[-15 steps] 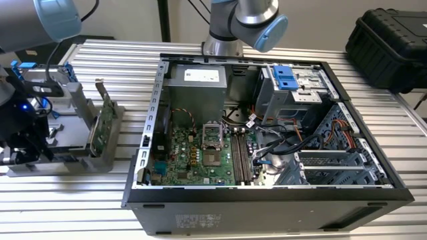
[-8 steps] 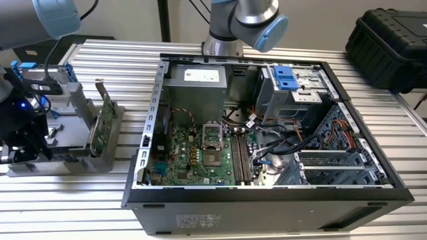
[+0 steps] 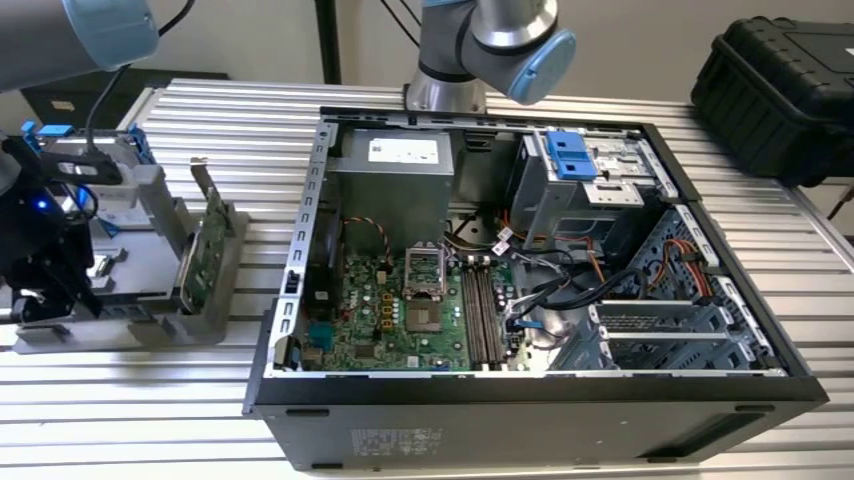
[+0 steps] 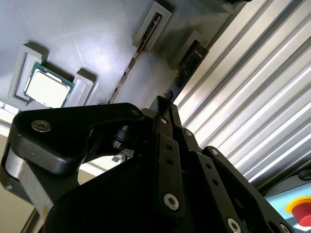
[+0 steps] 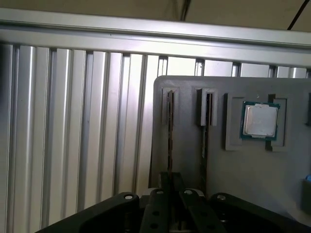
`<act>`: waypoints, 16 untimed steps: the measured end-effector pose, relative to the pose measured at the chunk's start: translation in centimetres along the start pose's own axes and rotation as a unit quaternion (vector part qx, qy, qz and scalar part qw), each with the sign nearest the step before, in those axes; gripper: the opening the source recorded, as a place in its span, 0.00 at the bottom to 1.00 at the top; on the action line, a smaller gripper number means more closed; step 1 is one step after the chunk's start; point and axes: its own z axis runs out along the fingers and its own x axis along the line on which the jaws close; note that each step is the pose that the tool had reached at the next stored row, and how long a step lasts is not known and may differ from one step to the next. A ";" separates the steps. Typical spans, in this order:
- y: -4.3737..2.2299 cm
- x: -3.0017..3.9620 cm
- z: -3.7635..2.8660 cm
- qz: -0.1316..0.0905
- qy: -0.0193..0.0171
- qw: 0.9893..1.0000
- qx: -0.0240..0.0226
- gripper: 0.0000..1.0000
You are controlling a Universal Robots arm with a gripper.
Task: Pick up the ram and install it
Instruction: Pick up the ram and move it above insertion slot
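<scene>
The ram [image 5: 170, 131] is a thin dark stick standing on edge in the outermost slot of the grey parts holder [image 5: 189, 150], beside the ribbed table. My gripper [image 5: 171, 182] sits over the near end of this ram [image 4: 187, 68], and its jaws are drawn close on the stick's edge. In the second wrist view the gripper [image 4: 164, 103] lines up with the same stick. The exterior view places the gripper [image 3: 38, 300] low over the holder [image 3: 134, 325], at that view's left. The open computer case [image 3: 534, 400] shows its long memory slots [image 3: 483, 310] on the motherboard.
A second stick [image 5: 206, 121] stands in the neighbouring slot, and a processor chip [image 5: 260, 120] lies in a recess further along. A green card [image 3: 191, 262] stands upright in the holder, at the end nearest the case. A black carry case [image 3: 787, 90] sits at the far right.
</scene>
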 end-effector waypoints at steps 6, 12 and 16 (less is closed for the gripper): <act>0.00 0.01 -0.13 0.000 0.000 1.000 0.000 0.00; 0.00 0.01 -0.39 0.000 0.000 1.000 0.000 0.00; 0.00 0.01 -0.61 0.000 0.000 1.000 0.000 0.00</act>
